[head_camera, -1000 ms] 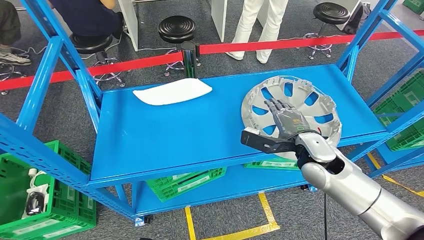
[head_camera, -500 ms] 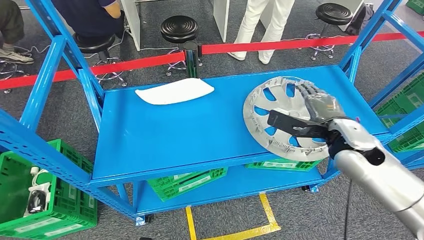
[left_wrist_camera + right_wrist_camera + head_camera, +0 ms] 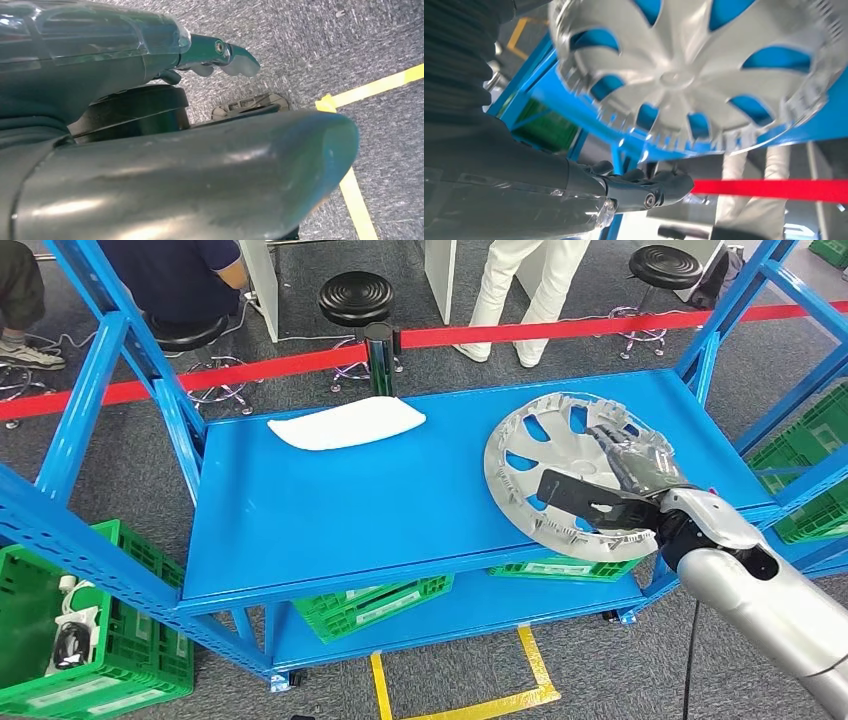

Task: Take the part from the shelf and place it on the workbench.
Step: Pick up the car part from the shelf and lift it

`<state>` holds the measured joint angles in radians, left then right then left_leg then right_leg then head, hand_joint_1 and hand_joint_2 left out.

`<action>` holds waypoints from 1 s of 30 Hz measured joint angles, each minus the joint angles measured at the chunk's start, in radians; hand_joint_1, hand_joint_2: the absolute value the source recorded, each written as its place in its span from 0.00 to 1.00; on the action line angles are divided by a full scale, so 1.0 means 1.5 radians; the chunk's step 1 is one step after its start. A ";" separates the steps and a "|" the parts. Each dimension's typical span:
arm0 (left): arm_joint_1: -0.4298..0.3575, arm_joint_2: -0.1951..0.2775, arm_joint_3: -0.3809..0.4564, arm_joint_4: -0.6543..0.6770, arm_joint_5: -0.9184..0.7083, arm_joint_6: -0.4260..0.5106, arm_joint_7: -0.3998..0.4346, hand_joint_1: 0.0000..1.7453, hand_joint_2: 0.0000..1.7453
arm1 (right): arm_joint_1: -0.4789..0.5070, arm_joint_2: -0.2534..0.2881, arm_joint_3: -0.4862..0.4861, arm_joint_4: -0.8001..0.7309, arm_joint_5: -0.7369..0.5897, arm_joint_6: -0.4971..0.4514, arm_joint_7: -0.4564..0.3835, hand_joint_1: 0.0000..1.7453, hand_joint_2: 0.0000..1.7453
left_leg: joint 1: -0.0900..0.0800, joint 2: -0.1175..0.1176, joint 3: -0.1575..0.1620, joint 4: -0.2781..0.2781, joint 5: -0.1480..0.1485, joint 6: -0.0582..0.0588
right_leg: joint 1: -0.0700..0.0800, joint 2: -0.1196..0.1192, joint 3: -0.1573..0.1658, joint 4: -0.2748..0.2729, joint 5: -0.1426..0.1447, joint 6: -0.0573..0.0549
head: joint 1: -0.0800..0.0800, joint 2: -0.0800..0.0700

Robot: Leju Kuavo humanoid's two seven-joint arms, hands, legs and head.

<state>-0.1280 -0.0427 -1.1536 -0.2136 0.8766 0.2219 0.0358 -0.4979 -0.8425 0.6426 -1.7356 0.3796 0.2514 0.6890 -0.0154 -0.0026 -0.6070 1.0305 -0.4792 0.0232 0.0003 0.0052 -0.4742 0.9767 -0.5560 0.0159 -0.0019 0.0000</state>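
A silver hubcap (image 3: 565,455) lies on the right part of the blue shelf deck (image 3: 330,510), its near rim reaching past the front edge. My right hand (image 3: 635,475) is spread over the hubcap's right half, wrist-camera bracket stretched toward its middle and fingers apart. In the right wrist view the hubcap (image 3: 679,80) is close beyond my dark fingers (image 3: 644,192), with a gap between them and nothing gripped. My left hand (image 3: 150,150) hangs over grey floor, holding nothing. A white curved panel (image 3: 347,423) lies at the back left of the deck.
Blue uprights (image 3: 90,390) frame the shelf on both sides. Green crates (image 3: 90,640) sit at lower left, under the deck (image 3: 375,605) and at right (image 3: 815,470). A red barrier tape (image 3: 280,362), black stools (image 3: 354,297) and people's legs (image 3: 520,290) are behind. Yellow floor tape (image 3: 480,705).
My right hand went from the hubcap's middle up and right across it, then settled lower over its right half. The hubcap and white panel stayed put.
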 joint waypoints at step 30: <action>0.000 -0.003 0.000 0.000 -0.014 -0.003 0.017 0.00 0.00 | 0.015 0.028 0.107 0.136 -0.059 -0.037 -0.024 0.00 1.00 | 0.000 0.004 0.000 0.000 0.000 0.000 | 0.000 0.002 0.000 0.000 0.000 0.000 | 0.000 0.000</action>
<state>-0.1287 -0.0477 -1.1536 -0.2136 0.8556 0.2167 0.0612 -0.4746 -0.8011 0.8037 -1.5314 0.2915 0.1955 0.6532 -0.0155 0.0031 -0.6063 1.0304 -0.4795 0.0235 0.0002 0.0089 -0.4748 0.9767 -0.5559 0.0159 -0.0015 0.0000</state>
